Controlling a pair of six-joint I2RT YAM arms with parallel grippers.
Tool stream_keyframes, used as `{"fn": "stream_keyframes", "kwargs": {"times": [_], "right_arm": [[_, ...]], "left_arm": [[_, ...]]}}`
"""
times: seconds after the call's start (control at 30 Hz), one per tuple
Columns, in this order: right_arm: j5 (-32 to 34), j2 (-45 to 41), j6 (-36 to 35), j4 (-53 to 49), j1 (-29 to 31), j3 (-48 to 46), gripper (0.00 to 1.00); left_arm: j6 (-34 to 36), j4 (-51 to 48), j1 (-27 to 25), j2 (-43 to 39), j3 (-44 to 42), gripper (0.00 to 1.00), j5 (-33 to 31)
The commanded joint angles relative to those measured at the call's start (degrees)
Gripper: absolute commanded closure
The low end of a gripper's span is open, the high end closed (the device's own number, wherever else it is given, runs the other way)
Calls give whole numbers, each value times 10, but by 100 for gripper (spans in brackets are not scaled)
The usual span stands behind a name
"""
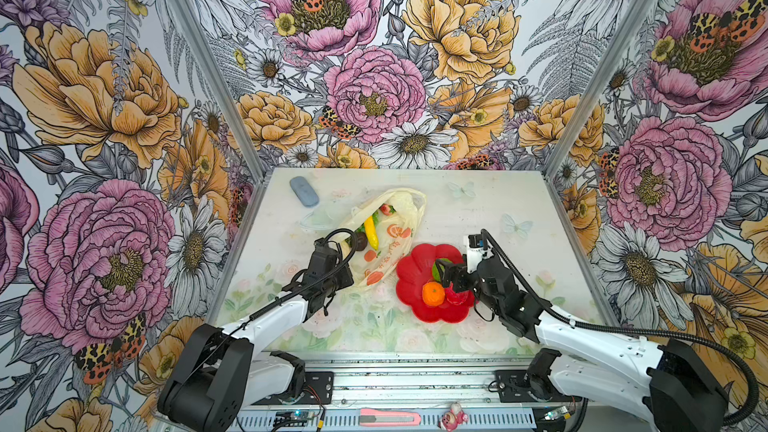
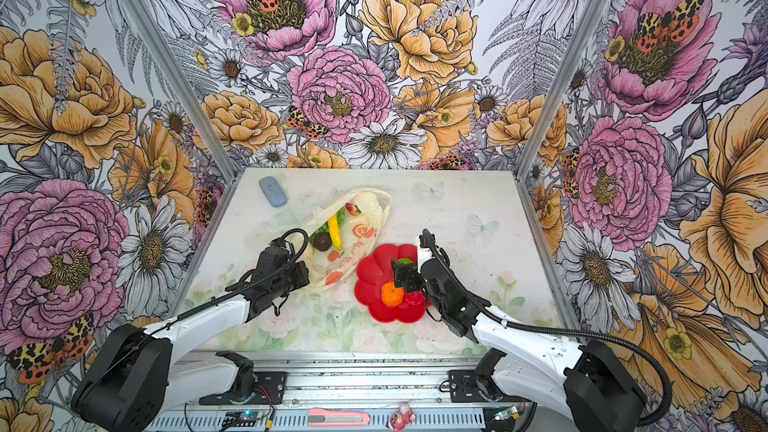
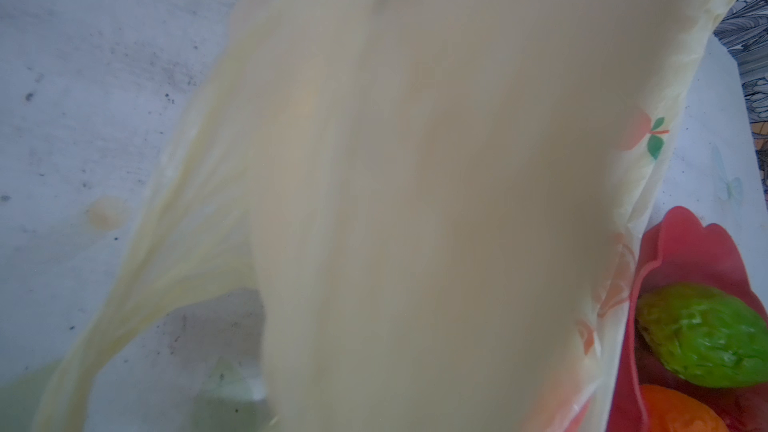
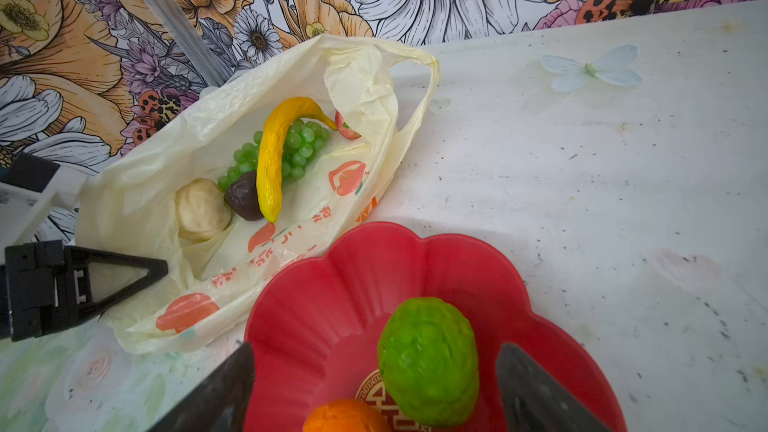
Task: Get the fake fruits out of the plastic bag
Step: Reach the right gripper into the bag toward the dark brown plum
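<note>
The pale-yellow plastic bag (image 1: 395, 218) (image 2: 365, 218) lies open at the table's middle back. Inside it are a yellow banana (image 4: 272, 155), green grapes (image 4: 301, 145), a dark brown piece (image 4: 243, 197), a cream piece (image 4: 202, 209) and a strawberry (image 4: 347, 126). My left gripper (image 1: 352, 278) is shut on the bag's near edge, and the film (image 3: 415, 160) covers its jaws in the left wrist view. My right gripper (image 4: 374, 353) (image 1: 446, 275) stands open over the red plate (image 1: 409, 280). A green fruit (image 4: 428, 363) lies loose on the plate between its fingers, beside an orange (image 1: 433, 294) and a red apple (image 1: 456, 297).
A blue-grey oblong object (image 1: 304, 191) lies at the back left, with a clear plastic piece (image 1: 318, 218) beside the bag. A pink utility knife (image 1: 388, 417) and a small pink figure (image 1: 453, 415) sit on the front rail. Floral walls close in three sides.
</note>
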Motion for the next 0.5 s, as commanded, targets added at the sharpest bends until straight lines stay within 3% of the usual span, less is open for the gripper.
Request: {"fn": "stream_keyframes", "kwargs": {"times": [0.0,0.17,0.47], "right_arm": [[-40,54,53,6,0,59,11],[-45,160,111,17,24,146,14],[-72,317,136,36,92,290,19]], "left_arm": [[-8,4,4,-17,-7,98,-2],[-16,15,-3,-29,-19,99,7],[-29,11,-7,-68,-33,100,-2]]}}
